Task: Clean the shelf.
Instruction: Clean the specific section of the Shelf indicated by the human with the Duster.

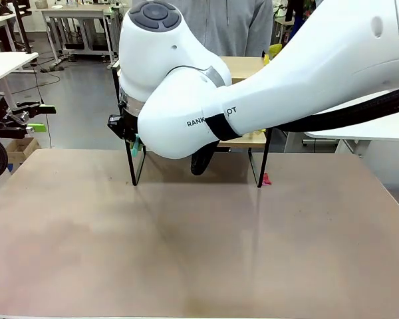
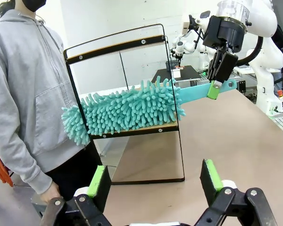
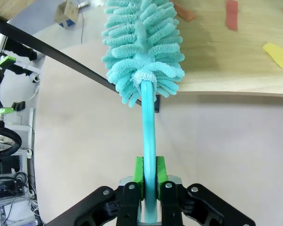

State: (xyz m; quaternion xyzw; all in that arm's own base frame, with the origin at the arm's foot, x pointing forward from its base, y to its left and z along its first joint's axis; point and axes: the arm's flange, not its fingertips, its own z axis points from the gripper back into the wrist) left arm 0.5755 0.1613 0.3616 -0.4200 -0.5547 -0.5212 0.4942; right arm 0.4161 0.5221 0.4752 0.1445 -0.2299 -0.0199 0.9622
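Observation:
The shelf (image 2: 127, 47) is a thin black frame with two light wood boards; in the front view the shelf (image 1: 259, 163) stands at the table's far side, mostly behind my right arm. A teal microfibre duster (image 2: 127, 110) lies across the lower board, its fluffy head (image 3: 144, 47) resting on the wood. My right gripper (image 3: 149, 176) is shut on the duster's flat teal handle, and it also appears as the right gripper (image 2: 218, 80) beside the shelf's end. My left gripper (image 2: 154, 181) is open and holds nothing, off to the left of the shelf.
Red scraps (image 3: 231, 14) and a yellow scrap (image 3: 276, 48) lie on the board near the duster head. A person in a grey hoodie (image 2: 23, 94) stands right behind the shelf. A small red bit (image 1: 266, 178) lies by the shelf's right leg. The brown table (image 1: 199, 252) spreads out in front.

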